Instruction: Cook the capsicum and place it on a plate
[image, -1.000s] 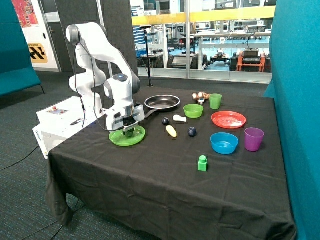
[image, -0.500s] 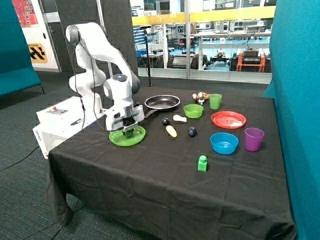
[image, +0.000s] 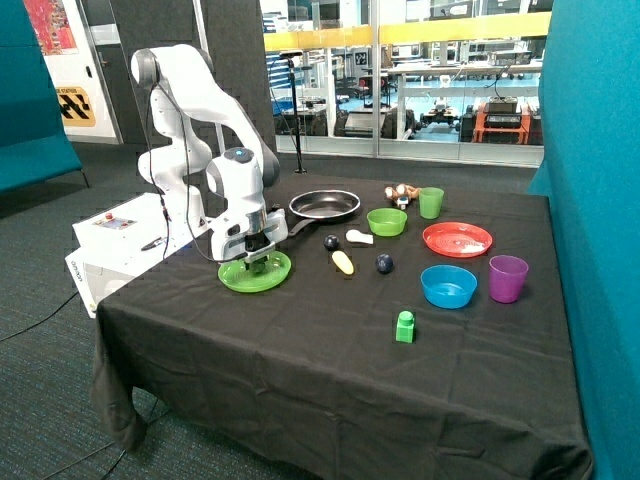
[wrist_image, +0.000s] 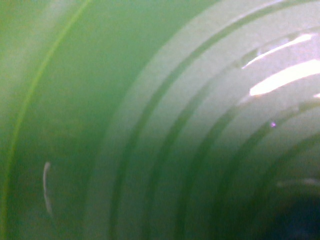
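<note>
The bright green plate (image: 255, 272) lies near the table edge closest to the robot base. My gripper (image: 256, 262) is lowered right onto the plate, almost touching its surface. The wrist view is filled by the plate's ridged green surface (wrist_image: 150, 120), very close up. The capsicum is hidden; I cannot make it out under the gripper in either view. The black frying pan (image: 324, 205) sits empty just behind the plate, toward the middle back of the table.
Beside the plate lie a yellow oblong piece (image: 343, 263), two dark balls (image: 331, 241) (image: 384, 263) and a white piece (image: 359, 237). Farther off stand a green bowl (image: 386, 221), green cup (image: 431, 202), red plate (image: 457, 239), blue bowl (image: 448, 286), purple cup (image: 508, 278) and green block (image: 404, 327).
</note>
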